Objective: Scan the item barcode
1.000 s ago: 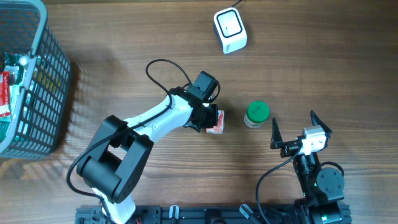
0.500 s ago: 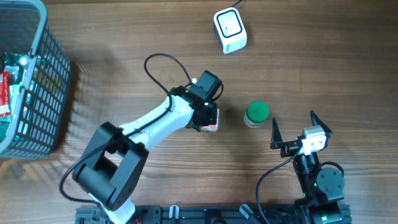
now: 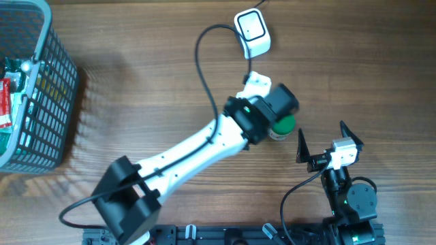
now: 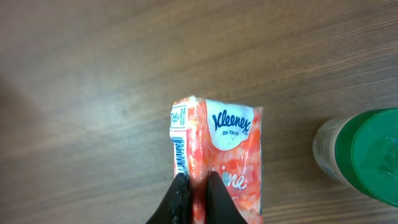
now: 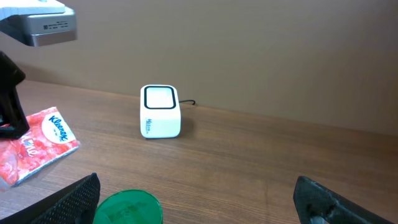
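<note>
Scene: We see a wooden table (image 3: 136, 82) from above, with two robot arms reaching in from its near edge.

Left arm: It stretches diagonally across the middle of the table, and its wrist ends just short of the scanner.

Left gripper (image 4: 198, 183): In the wrist view its two dark fingers (image 4: 180, 194) are clenched together on the lower edge of the tissue pack, pinching the wrapper between them.

Tissue pack (image 4: 227, 143): This is a small orange-red pocket pack with a white Kleenex label. It is held in the left gripper. In the right wrist view the pack (image 5: 40, 146) hangs tilted below that gripper, left of the scanner and apart from it. From overhead the arm hides it.

Barcode: We make out a strip of dark printed bars (image 4: 179, 152) along the pack's white side edge. It is too small to read.

Scanner (image 3: 252, 33): A white cube with a dark-framed window on top stands near the far edge of the table, with a cable leading away behind it. The right wrist view shows the scanner (image 5: 160, 112) upright.

Green-lidded jar (image 3: 286, 125): It stands upright on the table beside the left wrist, partly covered by it from overhead. It is close to the pack but not touching it.

Right gripper (image 3: 320, 128): It sits at the near right, well away from the pack. Its fingers are spread wide with nothing between them.

Basket (image 3: 34, 88): A grey wire basket occupies the far left corner, with packaged goods inside.
</note>
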Action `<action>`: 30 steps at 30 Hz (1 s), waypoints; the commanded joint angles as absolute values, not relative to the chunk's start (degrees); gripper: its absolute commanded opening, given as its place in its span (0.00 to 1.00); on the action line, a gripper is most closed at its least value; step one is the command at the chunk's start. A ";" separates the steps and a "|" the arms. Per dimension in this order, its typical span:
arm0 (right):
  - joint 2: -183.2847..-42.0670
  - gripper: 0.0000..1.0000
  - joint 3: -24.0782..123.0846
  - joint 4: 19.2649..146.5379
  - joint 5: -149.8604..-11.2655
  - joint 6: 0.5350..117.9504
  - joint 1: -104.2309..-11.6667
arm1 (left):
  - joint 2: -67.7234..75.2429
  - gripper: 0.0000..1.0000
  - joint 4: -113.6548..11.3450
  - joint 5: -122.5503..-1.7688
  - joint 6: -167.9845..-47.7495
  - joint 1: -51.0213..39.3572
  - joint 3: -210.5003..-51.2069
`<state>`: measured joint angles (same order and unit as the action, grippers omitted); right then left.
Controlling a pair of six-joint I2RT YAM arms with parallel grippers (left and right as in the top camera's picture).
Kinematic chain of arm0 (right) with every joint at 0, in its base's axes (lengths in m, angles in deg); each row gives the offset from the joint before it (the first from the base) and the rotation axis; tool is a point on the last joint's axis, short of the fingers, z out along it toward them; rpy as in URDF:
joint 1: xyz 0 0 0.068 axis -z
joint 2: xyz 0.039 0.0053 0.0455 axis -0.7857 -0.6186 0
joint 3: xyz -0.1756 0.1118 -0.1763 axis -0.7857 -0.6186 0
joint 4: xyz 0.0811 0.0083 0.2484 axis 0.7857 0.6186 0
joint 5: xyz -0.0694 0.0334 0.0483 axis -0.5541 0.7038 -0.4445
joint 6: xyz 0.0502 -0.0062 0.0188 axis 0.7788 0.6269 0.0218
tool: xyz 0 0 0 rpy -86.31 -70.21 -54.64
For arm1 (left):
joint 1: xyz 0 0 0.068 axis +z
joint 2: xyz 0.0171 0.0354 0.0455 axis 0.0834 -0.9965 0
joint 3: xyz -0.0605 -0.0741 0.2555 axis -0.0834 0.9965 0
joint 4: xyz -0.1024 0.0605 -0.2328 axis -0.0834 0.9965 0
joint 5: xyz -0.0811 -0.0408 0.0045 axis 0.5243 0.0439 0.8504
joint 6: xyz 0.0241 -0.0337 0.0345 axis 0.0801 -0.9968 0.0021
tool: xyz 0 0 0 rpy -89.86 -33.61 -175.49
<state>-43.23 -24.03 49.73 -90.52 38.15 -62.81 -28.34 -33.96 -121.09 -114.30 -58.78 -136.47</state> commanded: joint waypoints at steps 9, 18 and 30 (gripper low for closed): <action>-43.29 1.00 -24.08 49.54 -90.63 37.84 -62.57 | -41.63 0.04 -35.82 -131.29 -116.14 -63.09 -137.13; -43.31 1.00 -24.08 49.54 -90.63 37.84 -62.57 | -41.93 0.04 -36.35 -123.97 -117.58 -63.17 -137.06; -43.29 1.00 -24.08 49.54 -90.63 37.84 -62.57 | -34.74 0.06 -34.86 -105.31 -119.03 -54.78 -137.37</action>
<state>-43.23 -24.03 49.73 -90.52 38.13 -62.81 -40.64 -34.97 -115.84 -117.54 -60.24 -136.56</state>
